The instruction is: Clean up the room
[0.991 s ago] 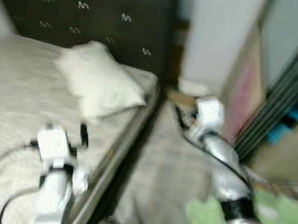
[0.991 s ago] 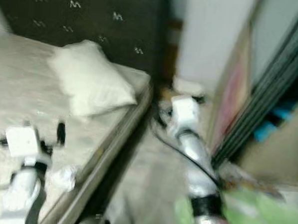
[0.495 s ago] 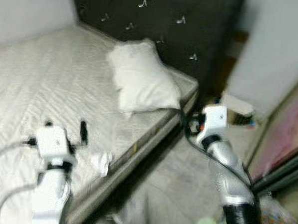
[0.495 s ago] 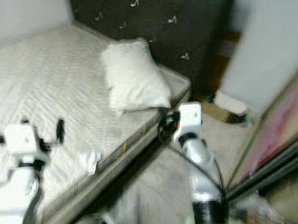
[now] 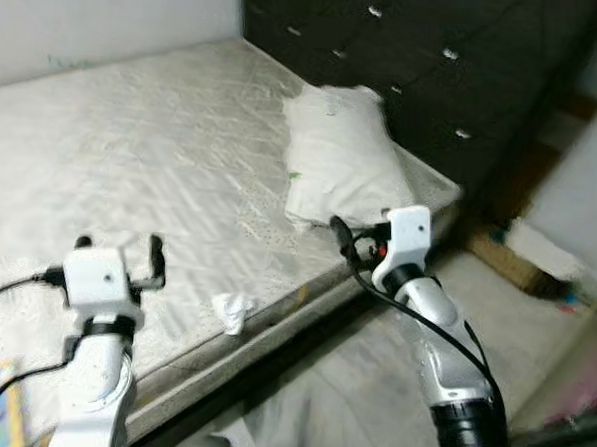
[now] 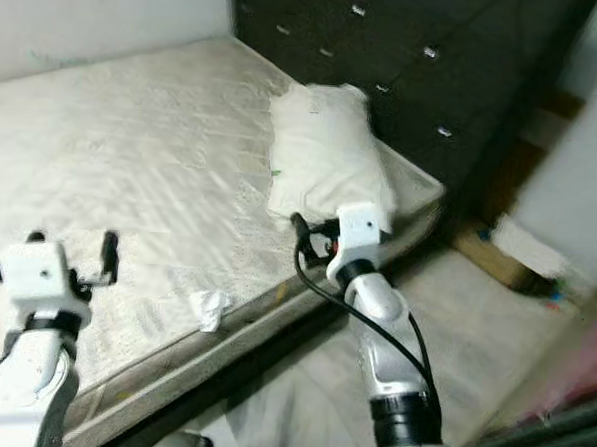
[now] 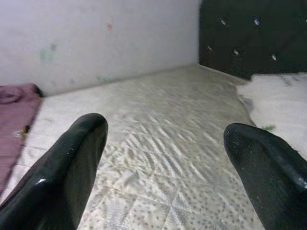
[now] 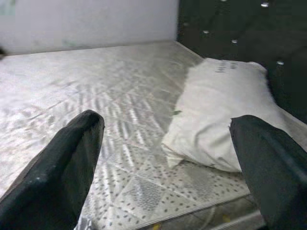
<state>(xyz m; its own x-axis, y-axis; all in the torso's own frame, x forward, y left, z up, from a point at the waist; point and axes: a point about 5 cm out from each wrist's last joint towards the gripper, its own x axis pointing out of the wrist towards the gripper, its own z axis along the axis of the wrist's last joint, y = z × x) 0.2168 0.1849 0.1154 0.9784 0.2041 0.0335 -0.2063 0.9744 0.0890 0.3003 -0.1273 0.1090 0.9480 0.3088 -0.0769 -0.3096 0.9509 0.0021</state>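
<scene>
Big bare mattress (image 5: 132, 155) takes up most of the room here, pale with a quilted diamond stitch, pushed against a light wall (image 7: 96, 38) and a dark button-tufted headboard (image 5: 418, 50). A soft white pillow (image 5: 337, 160) lies by the headboard, its long axis running along the headboard toward the bed's near edge. Grey floor (image 6: 454, 322) beside it, with a cardboard box (image 5: 507, 259) near the headboard's end. Left gripper (image 5: 117, 249) hovers over the mattress, fingers spread wide; right gripper (image 8: 163, 143) sits at the bed edge by the pillow, also wide and empty. Smallest bit: a crumpled white tissue (image 5: 233, 311) near the mattress edge, between the grippers.
</scene>
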